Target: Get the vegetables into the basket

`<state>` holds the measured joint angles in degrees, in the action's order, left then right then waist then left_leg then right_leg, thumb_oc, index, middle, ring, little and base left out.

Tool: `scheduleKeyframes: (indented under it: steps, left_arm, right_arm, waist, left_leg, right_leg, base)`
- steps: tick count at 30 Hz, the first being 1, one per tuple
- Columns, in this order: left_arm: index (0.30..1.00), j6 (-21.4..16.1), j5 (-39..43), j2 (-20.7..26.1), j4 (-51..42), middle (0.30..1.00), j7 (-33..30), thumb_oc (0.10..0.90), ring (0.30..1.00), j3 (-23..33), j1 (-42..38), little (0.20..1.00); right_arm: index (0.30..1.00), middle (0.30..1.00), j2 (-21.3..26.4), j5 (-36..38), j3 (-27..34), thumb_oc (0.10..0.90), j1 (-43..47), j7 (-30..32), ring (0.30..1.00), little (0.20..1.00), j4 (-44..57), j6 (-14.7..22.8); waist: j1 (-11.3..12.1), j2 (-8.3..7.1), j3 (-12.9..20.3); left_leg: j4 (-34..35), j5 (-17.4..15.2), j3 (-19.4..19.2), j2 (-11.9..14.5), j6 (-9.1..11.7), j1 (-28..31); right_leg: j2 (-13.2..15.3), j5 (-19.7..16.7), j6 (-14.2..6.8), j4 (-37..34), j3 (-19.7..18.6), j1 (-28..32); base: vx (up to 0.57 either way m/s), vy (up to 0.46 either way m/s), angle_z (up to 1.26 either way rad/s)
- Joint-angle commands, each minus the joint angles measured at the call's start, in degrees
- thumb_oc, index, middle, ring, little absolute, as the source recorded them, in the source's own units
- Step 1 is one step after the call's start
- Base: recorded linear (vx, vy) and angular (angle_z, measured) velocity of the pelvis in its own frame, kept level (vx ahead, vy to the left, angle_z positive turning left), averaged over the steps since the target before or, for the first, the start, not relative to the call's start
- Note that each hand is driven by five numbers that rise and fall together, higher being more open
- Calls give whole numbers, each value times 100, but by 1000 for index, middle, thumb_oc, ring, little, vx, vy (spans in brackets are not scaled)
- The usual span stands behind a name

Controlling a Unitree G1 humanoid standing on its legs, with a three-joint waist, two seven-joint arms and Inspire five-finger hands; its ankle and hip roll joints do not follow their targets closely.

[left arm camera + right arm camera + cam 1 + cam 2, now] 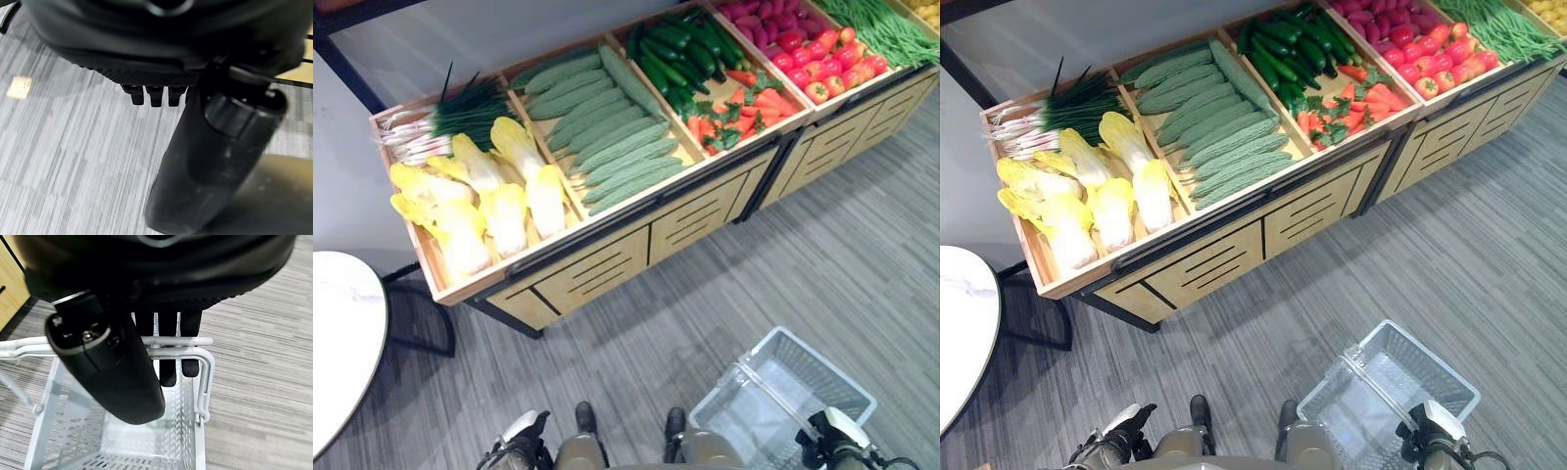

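Curling round the basket handle point(176, 346), right hand point(146, 293) fingers point(168, 372).

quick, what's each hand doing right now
Left hand: fingers open, holding nothing.
Right hand: fingers hooked round the white basket handle.

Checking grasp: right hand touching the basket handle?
Touching. Right wrist view: right hand fingers hook over the white handle of the basket.
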<state>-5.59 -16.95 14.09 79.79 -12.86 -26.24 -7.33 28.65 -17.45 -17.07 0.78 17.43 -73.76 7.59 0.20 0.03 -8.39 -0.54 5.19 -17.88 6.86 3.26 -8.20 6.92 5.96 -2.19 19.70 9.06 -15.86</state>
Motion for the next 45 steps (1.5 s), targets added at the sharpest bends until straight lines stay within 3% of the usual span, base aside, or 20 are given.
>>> scheduleKeyframes:
  steps: [1, 3, 4, 7, 12, 14, 16, 17, 19, 21, 24, 30, 33, 34, 38, 40, 45]
  left_arm:
    - [1000, -69, -17, 352, 2, 1000, -225, 900, 1000, 277, -114, 1000]
    - [1000, -94, 53, 469, 21, 1000, -224, 900, 1000, 411, -59, 1000]
    - [1000, -98, 99, 432, 18, 1000, -224, 900, 1000, 467, -40, 1000]
    - [1000, -26, 150, 473, 5, 1000, -145, 900, 1000, 451, -101, 1000]
    - [1000, -45, 181, 556, 28, 1000, -123, 900, 1000, 539, -87, 1000]
    - [1000, -55, 227, 529, 60, 1000, -122, 900, 1000, 527, -119, 1000]
    - [1000, -56, 227, 526, 62, 1000, -122, 900, 1000, 528, -120, 1000]
    - [1000, -55, 257, 518, 102, 1000, -136, 900, 1000, 540, -133, 1000]
    - [1000, -112, 313, 583, 98, 1000, -143, 900, 1000, 560, -222, 1000]
    - [1000, -108, 300, 567, 104, 1000, -150, 900, 1000, 533, -228, 1000]
    - [1000, -96, 334, 496, 130, 1000, -78, 900, 1000, 502, -219, 1000]
    - [1000, -62, 372, 378, 147, 1000, 13, 900, 1000, 529, -131, 1000]
    - [1000, -45, 417, 326, 126, 1000, 2, 900, 1000, 525, -156, 1000]
    - [1000, -19, 462, 282, 112, 1000, 10, 900, 1000, 539, -181, 1000]
    - [1000, 11, 528, 337, 64, 1000, -66, 900, 1000, 549, -258, 1000]
    - [1000, -6, 434, 346, 59, 1000, -88, 900, 1000, 450, -386, 1000]
    - [1000, 0, 332, 341, 73, 1000, -152, 900, 1000, 427, -326, 1000]
  right_arm:
    - [300, 300, -131, 127, -108, 400, 373, 244, 300, 300, 140, 161]
    - [300, 300, -147, 181, -137, 400, 445, 248, 300, 300, 124, 215]
    - [300, 300, -362, 966, 243, 400, 498, -115, 300, 300, -200, 252]
    - [300, 300, -499, 758, 13, 400, 768, 34, 300, 300, 20, 181]
    - [300, 300, -485, 694, -24, 400, 855, 168, 300, 300, 42, 199]
    - [300, 300, -488, 696, -57, 400, 915, 162, 300, 300, -9, 204]
    - [300, 300, -487, 696, -57, 400, 917, 162, 300, 300, -11, 205]
    - [300, 300, -486, 415, -148, 400, 902, 561, 300, 300, 25, 158]
    - [300, 300, -302, 361, -191, 400, 741, 374, 300, 300, -65, 286]
    - [300, 300, -286, 386, -181, 400, 731, 323, 300, 300, -81, 274]
    - [300, 300, -195, 427, -199, 400, 622, 240, 300, 300, 56, 251]
    - [300, 300, -18, 395, -165, 400, 487, 65, 300, 300, 61, 184]
    - [300, 300, 36, 433, -114, 400, 425, 43, 300, 300, 83, 158]
    - [300, 300, 80, 476, -14, 400, 346, 20, 300, 300, 34, 131]
    - [300, 300, 131, 499, 73, 400, 290, 40, 300, 300, -61, 88]
    - [300, 300, 182, 531, 199, 400, 233, 79, 300, 300, -171, 65]
    - [300, 300, 114, 566, 257, 400, 238, 99, 300, 300, -260, 76]
  waist:
    - [151, -475, -152]
    - [205, -556, -180]
    - [272, -589, -200]
    - [301, -601, -201]
    - [287, -591, -248]
    - [218, -551, -314]
    - [215, -547, -318]
    - [135, -512, -382]
    - [30, -455, -562]
    - [2, -448, -591]
    - [-82, -404, -602]
    - [-38, -153, -430]
    - [-45, -39, -402]
    - [-71, 2, -374]
    - [-63, 41, -389]
    - [-102, 72, -365]
    - [-150, 91, -340]
  left_leg:
    - [-323, -169, 114, 55, -6, -337]
    - [-307, -246, 76, 0, -57, -344]
    - [-299, -310, 71, -82, -118, -359]
    - [-251, -372, 66, -156, -198, -325]
    - [-17, -406, 25, -287, -287, -61]
    - [143, -366, 37, -300, -288, 49]
    - [149, -367, 41, -298, -285, 55]
    - [220, -356, 58, -279, -270, 142]
    - [190, -438, 317, -369, -240, 299]
    - [165, -480, 398, -395, -237, 339]
    - [36, -627, 851, -543, -172, 483]
    - [-42, -510, 1072, -223, 116, 531]
    - [-77, -282, 1221, -99, 238, 482]
    - [-438, -232, 1247, -86, 319, 364]
    - [-427, -48, 1241, -22, 354, 251]
    - [-135, 38, 1113, 156, 358, 67]
    - [84, -16, 973, 173, 296, 108]
  right_leg:
    - [1041, -1895, -908, -1400, -764, 1010]
    - [1057, -2153, -948, -1400, -845, 918]
    - [1125, -2398, -999, -1400, -865, 871]
    - [1180, -2496, -1009, -1335, -830, 854]
    - [1001, -2421, -944, -992, -865, 658]
    - [743, -2139, -901, -1064, -926, 397]
    - [741, -2127, -899, -1051, -922, 397]
    - [548, -1884, -878, -1103, -1021, 205]
    - [183, -1589, -842, -1357, -1364, -128]
    - [144, -1586, -836, -1407, -1379, -178]
    - [7, -1601, -729, -1522, -1401, -204]
    - [-185, -1268, -467, -1462, -1052, 40]
    - [-261, -1129, -349, -1382, -906, 120]
    - [-224, -1058, -287, -1428, -774, 245]
    - [-177, -1011, -268, -1454, -640, 340]
    - [-41, -987, -322, -1496, -495, 414]
    - [50, -986, -384, -1437, -551, 372]
  base:
    - [22, 118, -7]
    - [49, 195, 9]
    - [64, 270, 6]
    - [45, 183, -7]
    - [47, 165, -4]
    - [32, 90, 7]
    - [26, 24, 4]
    - [81, 35, 19]
    - [178, 0, 32]
    - [140, -58, 71]
    - [200, -239, 91]
    - [139, -251, 33]
    - [69, -198, 33]
    - [67, -179, 20]
    - [25, -57, 27]
    - [19, 32, 41]
    - [58, 147, 19]
